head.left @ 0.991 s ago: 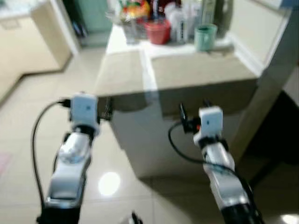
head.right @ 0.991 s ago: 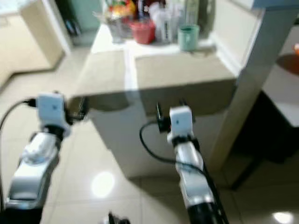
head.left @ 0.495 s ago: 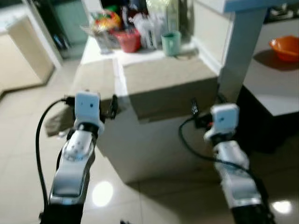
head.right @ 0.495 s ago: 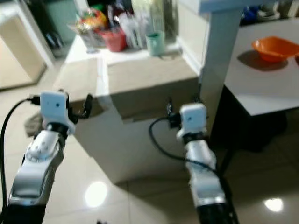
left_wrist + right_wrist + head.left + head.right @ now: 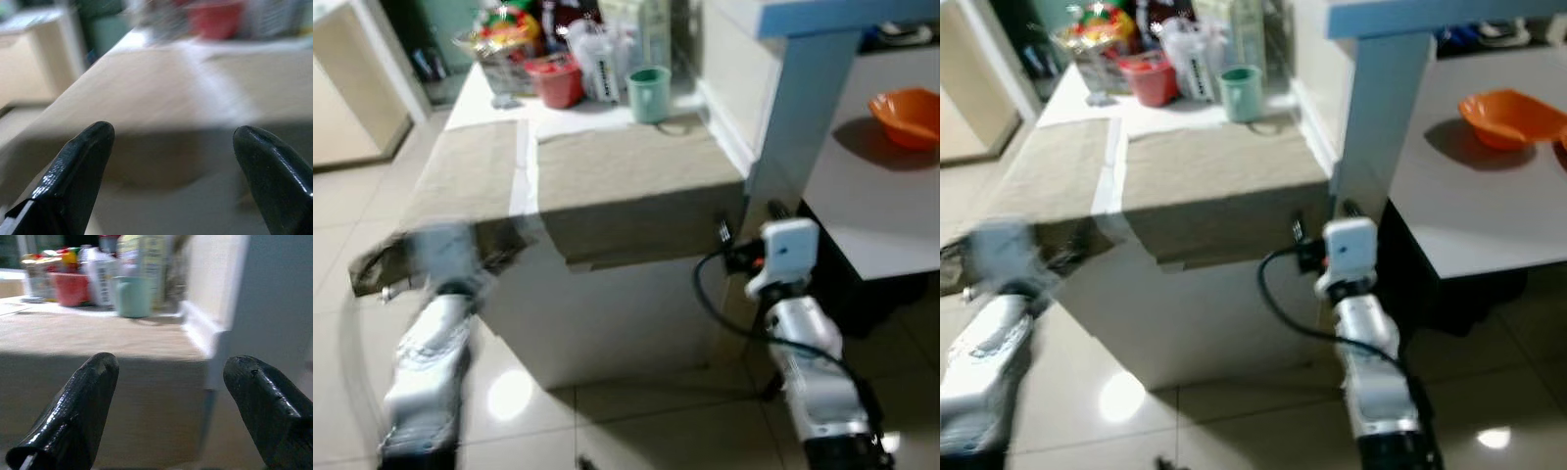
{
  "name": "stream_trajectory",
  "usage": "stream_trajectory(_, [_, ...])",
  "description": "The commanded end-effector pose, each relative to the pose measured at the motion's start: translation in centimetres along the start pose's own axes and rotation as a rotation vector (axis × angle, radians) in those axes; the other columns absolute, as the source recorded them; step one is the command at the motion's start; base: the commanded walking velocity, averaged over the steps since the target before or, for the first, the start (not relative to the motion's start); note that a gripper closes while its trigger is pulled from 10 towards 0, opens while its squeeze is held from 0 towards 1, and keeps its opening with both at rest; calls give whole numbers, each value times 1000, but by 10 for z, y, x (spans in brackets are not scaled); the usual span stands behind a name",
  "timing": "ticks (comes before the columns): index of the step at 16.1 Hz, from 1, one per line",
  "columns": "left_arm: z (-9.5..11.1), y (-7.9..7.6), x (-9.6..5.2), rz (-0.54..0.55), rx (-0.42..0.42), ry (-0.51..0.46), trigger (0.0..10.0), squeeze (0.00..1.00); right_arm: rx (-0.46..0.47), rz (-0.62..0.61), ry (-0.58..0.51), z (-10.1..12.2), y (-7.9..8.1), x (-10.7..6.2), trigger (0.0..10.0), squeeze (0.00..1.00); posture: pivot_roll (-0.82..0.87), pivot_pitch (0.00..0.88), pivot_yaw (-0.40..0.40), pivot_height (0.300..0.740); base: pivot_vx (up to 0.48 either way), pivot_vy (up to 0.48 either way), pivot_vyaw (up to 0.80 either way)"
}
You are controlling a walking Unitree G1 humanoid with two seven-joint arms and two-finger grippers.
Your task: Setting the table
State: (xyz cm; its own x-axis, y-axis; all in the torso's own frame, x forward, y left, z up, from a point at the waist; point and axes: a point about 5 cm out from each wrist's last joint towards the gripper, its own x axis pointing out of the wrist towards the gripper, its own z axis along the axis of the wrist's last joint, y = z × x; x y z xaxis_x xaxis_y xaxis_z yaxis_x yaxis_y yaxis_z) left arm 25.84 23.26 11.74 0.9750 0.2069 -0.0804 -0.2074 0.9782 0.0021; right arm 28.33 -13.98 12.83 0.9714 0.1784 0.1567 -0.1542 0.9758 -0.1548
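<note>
While both grippers hang spread and empty | orange bowl (image 5: 905,117) lies at 2 o'clock on white table (image 5: 862,211) | right gripper (image 5: 168,396) nearer | left gripper (image 5: 171,166) at counter (image 5: 607,176)

Glossy beige tiled floor (image 5: 636,421), cloth-covered counter (image 5: 626,176), blue pillar (image 5: 803,108), white table (image 5: 1489,215)

A home kitchen: a cloth-covered counter (image 5: 626,176) mid-frame holds a cup (image 5: 649,94), red bowl (image 5: 554,81) and bottles (image 5: 597,64) at top, tiled floor (image 5: 636,431) below, orange bowl (image 5: 904,103) upper right.
</note>
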Motion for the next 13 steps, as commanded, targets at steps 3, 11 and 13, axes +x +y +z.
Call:
stream_trajectory(3, [-14,-13,-10,-20,-39,12,10000,0,-27,39,39,-8,-8,-4,10000,0,-178,0,54,740,0,0,0])
stream_trajectory(11, [-18,-44,-7,-145,-93,-15,10000,0,-13,28,45,-9,-11,-2,10000,0,-198,0,47,740,0,0,0])
stream_trajectory(13, [-19,-46,-9,-143,-124,-16,10000,0,1,21,57,-12,-11,0,10000,0,-185,0,37,740,0,0,0])
